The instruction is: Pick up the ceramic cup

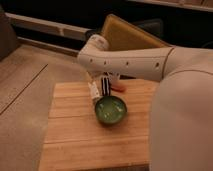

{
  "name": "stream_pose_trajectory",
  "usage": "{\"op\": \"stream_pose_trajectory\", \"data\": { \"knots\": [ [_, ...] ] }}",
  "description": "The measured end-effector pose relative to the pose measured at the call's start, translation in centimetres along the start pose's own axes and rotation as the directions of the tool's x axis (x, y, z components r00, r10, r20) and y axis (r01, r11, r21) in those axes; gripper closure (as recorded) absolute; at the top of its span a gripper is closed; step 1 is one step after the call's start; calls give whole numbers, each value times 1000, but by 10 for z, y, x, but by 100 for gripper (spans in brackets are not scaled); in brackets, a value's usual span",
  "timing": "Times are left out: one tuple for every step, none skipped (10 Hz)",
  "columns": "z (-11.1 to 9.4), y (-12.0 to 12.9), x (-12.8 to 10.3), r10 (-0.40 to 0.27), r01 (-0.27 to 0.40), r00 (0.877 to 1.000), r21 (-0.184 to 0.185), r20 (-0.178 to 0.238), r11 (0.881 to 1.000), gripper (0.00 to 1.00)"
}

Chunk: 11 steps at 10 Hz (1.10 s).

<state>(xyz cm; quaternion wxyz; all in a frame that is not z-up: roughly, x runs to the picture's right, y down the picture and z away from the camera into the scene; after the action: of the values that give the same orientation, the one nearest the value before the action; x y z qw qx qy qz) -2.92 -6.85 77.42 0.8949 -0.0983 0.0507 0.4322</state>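
A wooden table [75,135] bears the ceramic cup [110,110], a striped object just behind it.

Green ceramic cup [111,110]; black-and-white striped object just behind it.

**Warm, dim overhead light**

The pale arm [130,61] is the brightest surface; the background behind it is nearly black. The striped object, under the arm just behind the ceramic cup [110,110], sits in the arm's soft shadow, which falls across the wooden board [75,135]. The cup's green glaze shows a faint sheen.
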Motion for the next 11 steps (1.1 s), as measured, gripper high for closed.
{"op": "stream_pose_trajectory", "data": {
  "knots": [
    [8,-2,1,4,-4,1000,-7,10,1000,35],
    [14,-9,3,18,-17,1000,-10,25,1000,35],
    [17,-14,6,26,-26,999,-10,29,1000,35],
    [18,-16,7,28,-28,999,-7,30,1000,35],
    [17,-14,5,25,-25,999,-8,31,1000,35],
    [17,-12,4,23,-22,999,-12,33,1000,35],
    [16,-12,5,22,-21,999,-11,33,1000,35],
    [16,-13,5,36,-36,999,-5,36,999,35],
    [16,-18,0,79,-79,995,-2,58,997,35],
    [16,-29,-7,121,-122,988,3,93,993,35],
    [17,-40,-18,148,-150,980,4,134,989,35]
  ]
}}
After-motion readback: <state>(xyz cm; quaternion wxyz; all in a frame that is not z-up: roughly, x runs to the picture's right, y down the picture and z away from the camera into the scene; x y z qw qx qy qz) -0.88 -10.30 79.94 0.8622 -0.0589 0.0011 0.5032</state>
